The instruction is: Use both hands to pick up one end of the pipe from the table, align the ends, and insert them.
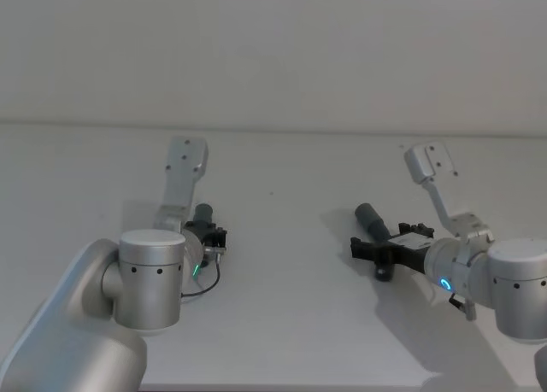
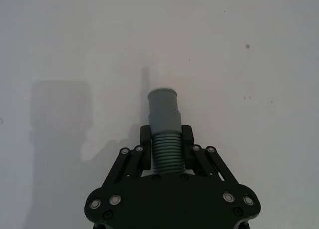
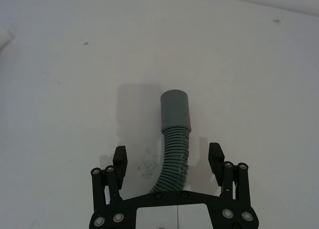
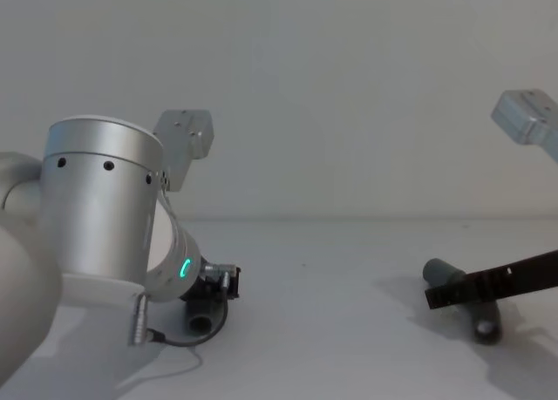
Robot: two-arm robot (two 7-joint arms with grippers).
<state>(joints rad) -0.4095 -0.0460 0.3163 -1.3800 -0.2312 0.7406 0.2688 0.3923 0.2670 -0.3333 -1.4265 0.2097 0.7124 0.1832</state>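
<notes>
Grey-white is the bench [image 1: 291,324]; at its left part the left gripper [image 2: 166,135] has its fingers [image 2: 145,135] closed on the ribbed body of the short tube [image 2: 163,109]. At its right part the right gripper [image 3: 167,155] has its fingers [image 3: 119,156] wide on both sides of the curved tube [image 3: 174,112], not touching it.

The left arm [image 1: 152,277] is built of thick silver-grey cylindrical links, with small dark round recesses spaced around each joint housing. A green light ring [image 4: 185,268] marks its wrist, and a thin black cable [image 4: 174,340] runs from a silver plug beside it. The right arm [image 1: 521,288] has the same finish, with a blue-cyan light ring [image 1: 445,283]. Each arm carries a pale grey angular bracket [image 1: 186,160]. The left gripper [image 2: 166,134] and right gripper [image 3: 168,153] are black plastic linkages fastened with bright silver screws [image 2: 115,199]. The right gripper's base bears a white panel [image 3: 177,216].
</notes>
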